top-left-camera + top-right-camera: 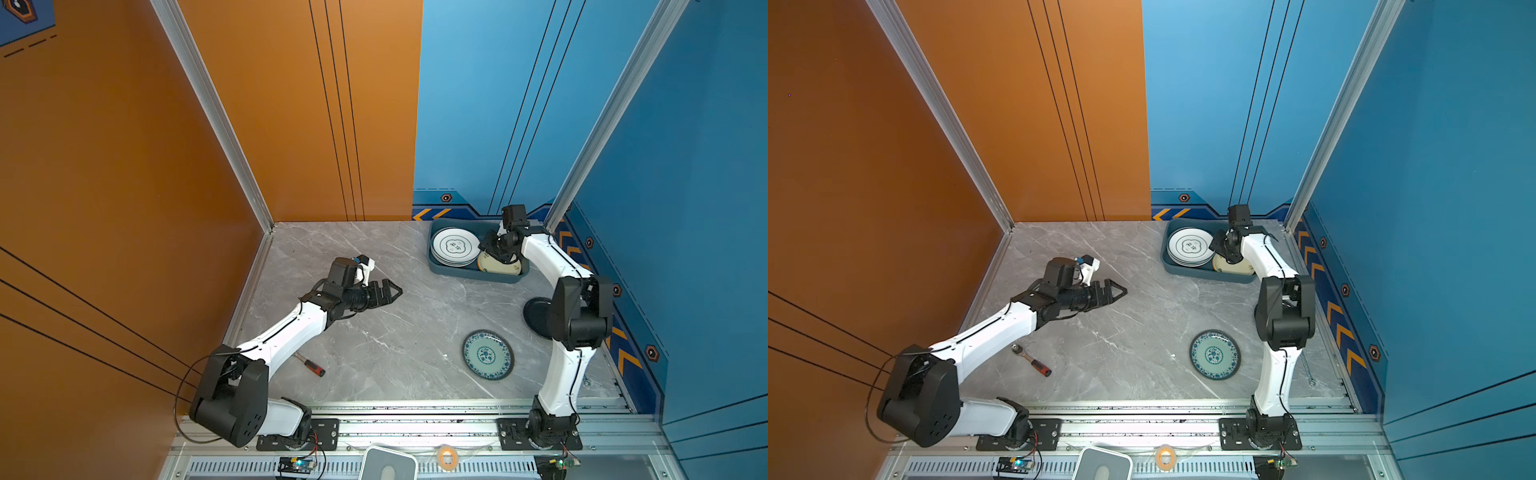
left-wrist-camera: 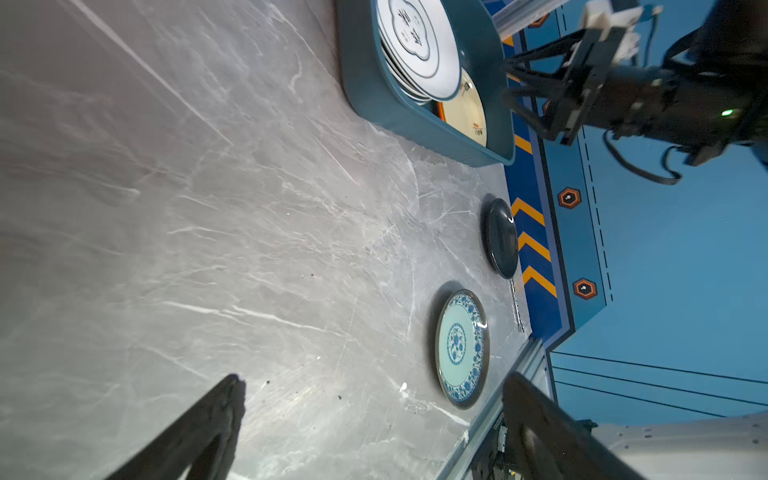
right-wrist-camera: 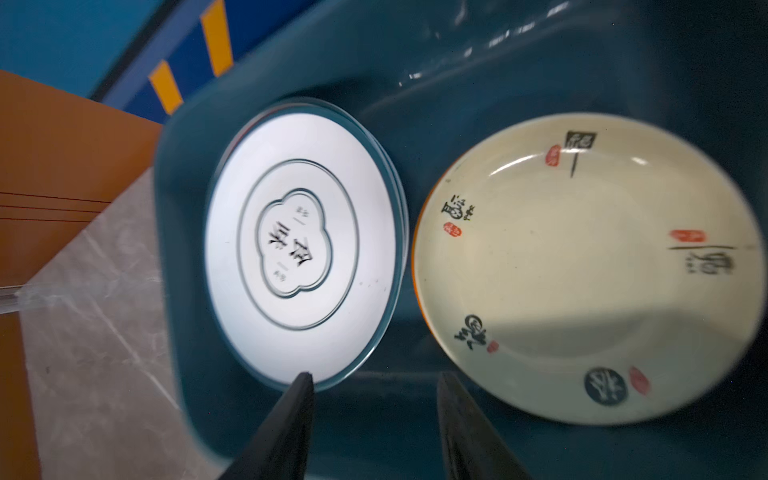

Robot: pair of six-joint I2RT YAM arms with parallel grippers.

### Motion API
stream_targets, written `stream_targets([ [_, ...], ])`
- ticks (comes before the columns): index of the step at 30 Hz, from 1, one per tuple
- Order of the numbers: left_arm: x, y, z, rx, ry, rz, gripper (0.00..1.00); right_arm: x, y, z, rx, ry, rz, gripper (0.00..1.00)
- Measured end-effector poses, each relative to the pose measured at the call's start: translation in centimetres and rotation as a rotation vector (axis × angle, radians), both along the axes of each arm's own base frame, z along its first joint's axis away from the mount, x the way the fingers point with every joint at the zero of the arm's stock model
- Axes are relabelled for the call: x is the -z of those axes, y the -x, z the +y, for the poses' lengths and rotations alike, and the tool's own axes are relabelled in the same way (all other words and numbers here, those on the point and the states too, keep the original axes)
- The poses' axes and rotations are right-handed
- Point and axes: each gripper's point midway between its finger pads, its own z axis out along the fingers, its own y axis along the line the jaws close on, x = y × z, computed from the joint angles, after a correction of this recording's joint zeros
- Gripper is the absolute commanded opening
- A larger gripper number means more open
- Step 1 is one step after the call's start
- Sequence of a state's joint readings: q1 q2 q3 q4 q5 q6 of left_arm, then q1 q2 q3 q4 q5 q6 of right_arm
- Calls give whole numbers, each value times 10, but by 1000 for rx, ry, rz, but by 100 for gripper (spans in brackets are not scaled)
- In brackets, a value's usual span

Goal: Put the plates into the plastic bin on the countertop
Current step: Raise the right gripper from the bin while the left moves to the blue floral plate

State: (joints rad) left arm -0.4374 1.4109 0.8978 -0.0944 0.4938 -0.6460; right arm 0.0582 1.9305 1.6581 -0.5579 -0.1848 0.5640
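Observation:
The dark teal plastic bin (image 1: 469, 272) (image 1: 1200, 275) stands at the back right of the grey countertop (image 1: 374, 332). Inside it are a stack of white plates (image 1: 454, 246) (image 3: 299, 249) and a cream plate (image 1: 500, 269) (image 3: 582, 270) side by side. My right gripper (image 1: 492, 253) (image 3: 376, 376) hangs open over the bin between the two, holding nothing. A teal-patterned plate (image 1: 488, 354) (image 2: 462, 348) and a black plate (image 1: 535, 313) (image 2: 502, 237) lie on the countertop. The right arm partly hides the black one. My left gripper (image 1: 395, 291) (image 2: 374, 380) is wide open and empty above the middle.
A ratchet wrench with a red and black handle (image 1: 311, 366) (image 1: 1036, 365) lies near the left arm. Orange and blue walls close the back and sides. An aluminium rail (image 1: 415, 411) runs along the front, with a white device (image 1: 388, 463) and an orange tape roll (image 1: 446, 457) beyond it.

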Motion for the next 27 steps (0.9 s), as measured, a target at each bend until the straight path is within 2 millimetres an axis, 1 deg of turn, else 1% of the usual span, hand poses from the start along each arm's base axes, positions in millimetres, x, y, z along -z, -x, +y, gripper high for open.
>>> stream_targets([
  [3,7,7,-25,63,-16,11,99,-42,20,-5,-5,11,-83,52],
  [5,12,12,-41,103,-27,19,99,-60,38,-11,-1,15,-121,52],
  [6,15,15,-51,127,-32,26,99,-66,49,-15,6,18,-133,52],
  [8,21,22,-66,166,-39,35,100,-70,71,-24,17,27,-140,53],
  [9,24,26,-75,191,-44,39,99,-70,82,-29,25,31,-142,54],
  [11,26,32,-93,233,-47,42,95,-66,103,-36,32,41,-131,54],
  [15,31,44,-129,317,-42,34,88,-48,140,-43,37,53,-87,54],
  [16,34,47,-136,335,-41,37,88,-44,147,-44,37,53,-77,54],
  [17,39,51,-142,352,-42,42,83,-40,153,-45,38,52,-69,54],
  [18,45,55,-147,366,-44,53,81,-35,160,-46,38,52,-59,54],
  [20,57,63,-154,389,-56,76,78,-27,171,-48,41,47,-40,54],
  [23,72,74,-162,411,-70,105,73,-19,181,-51,47,35,-24,54],
  [27,83,84,-173,430,-67,128,68,-14,188,-57,63,15,-19,55],
])
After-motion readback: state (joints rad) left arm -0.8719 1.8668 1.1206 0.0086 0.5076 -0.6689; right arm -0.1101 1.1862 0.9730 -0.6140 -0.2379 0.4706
